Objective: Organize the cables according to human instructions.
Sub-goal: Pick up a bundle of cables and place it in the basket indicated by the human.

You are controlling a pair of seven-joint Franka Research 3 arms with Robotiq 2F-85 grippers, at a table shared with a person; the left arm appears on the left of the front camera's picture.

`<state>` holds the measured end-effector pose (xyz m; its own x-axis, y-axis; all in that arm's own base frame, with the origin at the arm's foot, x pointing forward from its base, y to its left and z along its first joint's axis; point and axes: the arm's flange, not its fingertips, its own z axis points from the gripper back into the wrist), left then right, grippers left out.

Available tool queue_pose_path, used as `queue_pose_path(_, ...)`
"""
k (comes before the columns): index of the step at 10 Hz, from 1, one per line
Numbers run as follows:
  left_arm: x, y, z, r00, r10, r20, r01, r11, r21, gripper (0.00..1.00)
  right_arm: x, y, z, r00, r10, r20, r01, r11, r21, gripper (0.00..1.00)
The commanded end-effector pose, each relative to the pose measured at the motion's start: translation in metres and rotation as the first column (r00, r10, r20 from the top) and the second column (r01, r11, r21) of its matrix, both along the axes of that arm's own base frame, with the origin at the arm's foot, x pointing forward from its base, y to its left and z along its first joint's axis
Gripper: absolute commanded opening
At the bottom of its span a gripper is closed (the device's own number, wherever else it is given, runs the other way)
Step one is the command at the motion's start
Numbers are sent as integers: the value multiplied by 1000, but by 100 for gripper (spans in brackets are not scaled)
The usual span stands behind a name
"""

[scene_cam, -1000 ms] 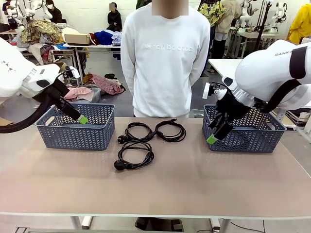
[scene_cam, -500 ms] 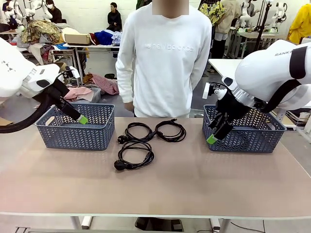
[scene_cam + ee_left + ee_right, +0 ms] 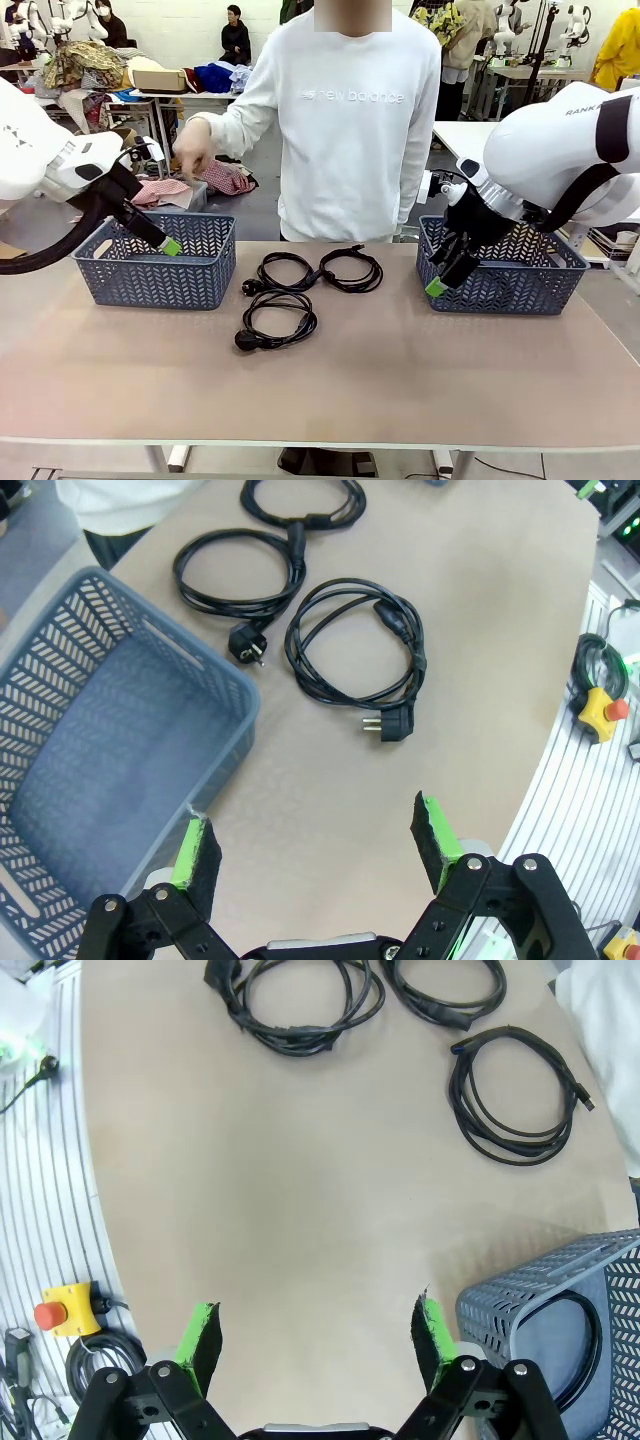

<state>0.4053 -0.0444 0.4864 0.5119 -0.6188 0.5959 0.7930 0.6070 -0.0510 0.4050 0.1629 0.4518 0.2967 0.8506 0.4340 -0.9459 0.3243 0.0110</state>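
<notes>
In the front view, three coiled cables lie mid-table between two grey-blue baskets. The near cable (image 3: 278, 325) has its plug at its left. Behind it the left cable (image 3: 284, 270) and the right cable (image 3: 351, 269) sit side by side, their edges touching. The left gripper (image 3: 170, 245) hangs over the left basket (image 3: 150, 278), and the right gripper (image 3: 437, 286) hangs at the front left corner of the right basket (image 3: 520, 290). The person stands at the far edge of the table (image 3: 420, 390) with one hand (image 3: 190, 145) raised to the side.

In the left wrist view, the left gripper's fingers are spread wide with nothing between them. They are above bare tabletop at the left basket's rim, and the three cables lie beyond.

In the right wrist view, the right gripper's fingers are also spread wide and empty, above open tabletop. A corner of the right basket shows at lower right. The black loop (image 3: 597, 1340) inside it looks like a fourth cable, though most of it is cut off.
</notes>
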Motion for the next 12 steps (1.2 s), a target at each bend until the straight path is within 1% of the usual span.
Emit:
queue_pose_path(1,1,2,-1,1000,-22,6,23,1000,-20,100,0,-2,2,1000,-7,4,7,1000,4,100)
queue_pose_path(11,1,2,-1,1000,-22,6,23,1000,-20,100,0,-2,2,1000,-7,4,7,1000,4,100)
queue_pose_path(12,0,0,0,1000,0,0,0,1000,0,100,0,-2,2,1000,-7,4,7,1000,4,100)
